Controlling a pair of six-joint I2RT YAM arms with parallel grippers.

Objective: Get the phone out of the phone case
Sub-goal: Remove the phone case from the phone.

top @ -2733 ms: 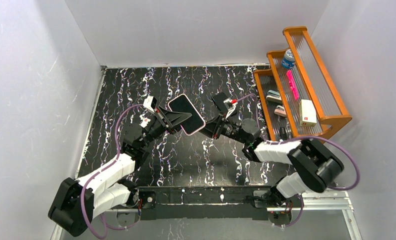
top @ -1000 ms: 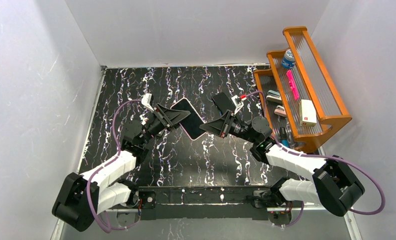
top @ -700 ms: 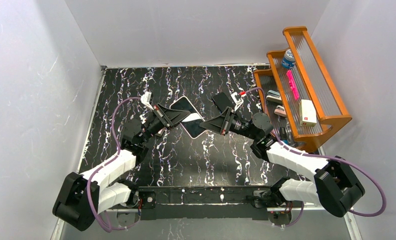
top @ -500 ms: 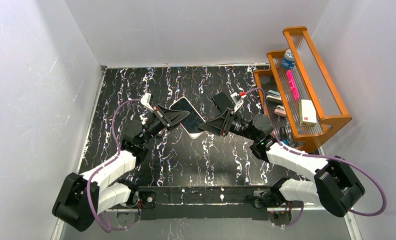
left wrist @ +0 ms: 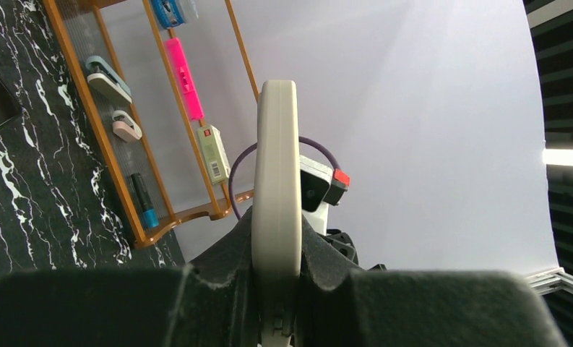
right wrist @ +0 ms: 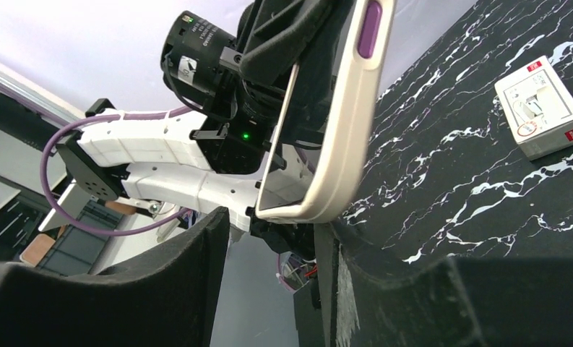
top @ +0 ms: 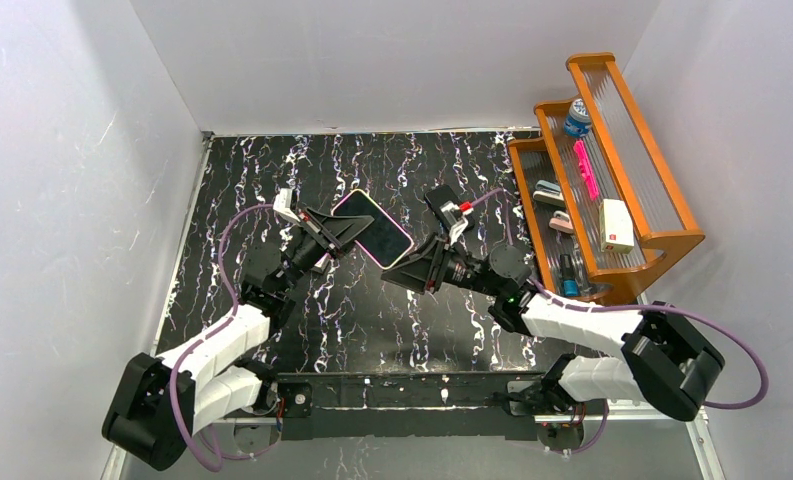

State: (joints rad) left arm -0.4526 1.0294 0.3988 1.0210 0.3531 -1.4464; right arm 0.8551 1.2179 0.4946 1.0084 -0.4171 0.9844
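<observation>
The phone has a dark screen and sits in a cream case with a pinkish rim. My left gripper is shut on the case's left end and holds it in the air above the table. In the left wrist view the case's edge stands upright between my left gripper's black pads. My right gripper is open just below the phone's right end. In the right wrist view the case's lower corner hangs above the gap of my right gripper, close to the right finger.
A wooden rack at the right holds pens, a pink marker, a bottle and small boxes. A dark flat object lies on the black marbled table behind the right wrist. A small white box lies on the table.
The left gripper has shifted the phone slightly to the left. The right gripper has come off the phone's end and moved toward the front, open.
</observation>
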